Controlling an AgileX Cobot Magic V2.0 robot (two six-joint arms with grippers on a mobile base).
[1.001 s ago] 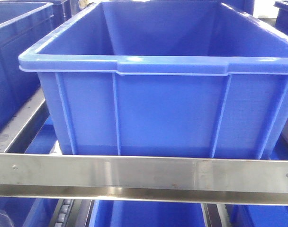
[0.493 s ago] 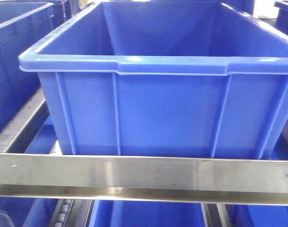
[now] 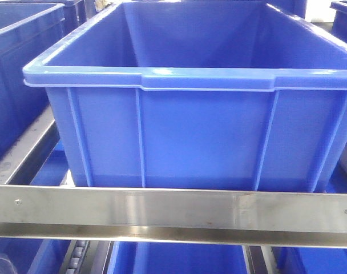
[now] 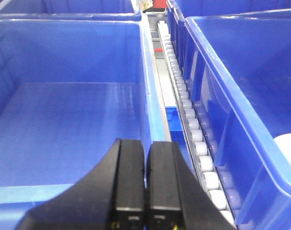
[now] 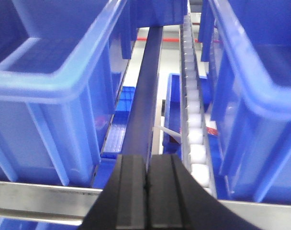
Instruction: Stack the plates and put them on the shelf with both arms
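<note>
My left gripper [image 4: 145,191] is pressed together with nothing in it, hanging over the rim of a blue crate [image 4: 64,120] on the shelf [image 3: 173,208]. My right gripper [image 5: 146,191] is likewise pressed together and bare, above the shelf's front rail, beside a roller track [image 5: 193,120]. A pale curved edge, perhaps a plate [image 4: 289,153], shows inside the crate to the right; I cannot tell for sure.

L gripper [image 4: 145,191] & R gripper [image 5: 146,196]: both w/ black fingers pressed together, nothing between them.
</note>
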